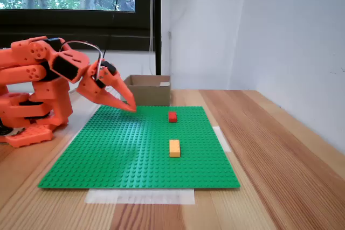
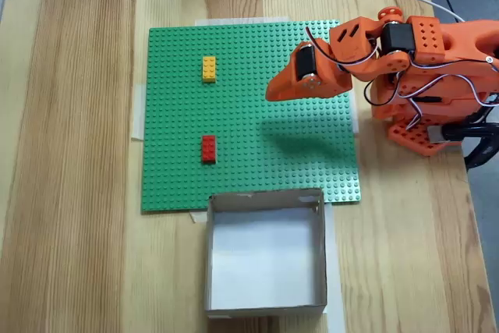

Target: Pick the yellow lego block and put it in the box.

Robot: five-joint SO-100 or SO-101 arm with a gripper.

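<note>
The yellow lego block (image 1: 174,147) lay on the green baseplate (image 1: 124,154), out toward its front edge in a fixed view, with nothing leaning on it. The small red brick (image 1: 172,116) sat well apart from it on the same plate, between it and the box (image 1: 148,91). The box stood open just off the plate's edge, its pale floor bare (image 2: 265,259). The orange arm's gripper (image 1: 131,106) hung low over the plate's middle-left part, tips drawn close; whether fully closed, I couldn't tell. White tape (image 1: 141,196) held the plate to the wooden table (image 1: 280,149).
</note>
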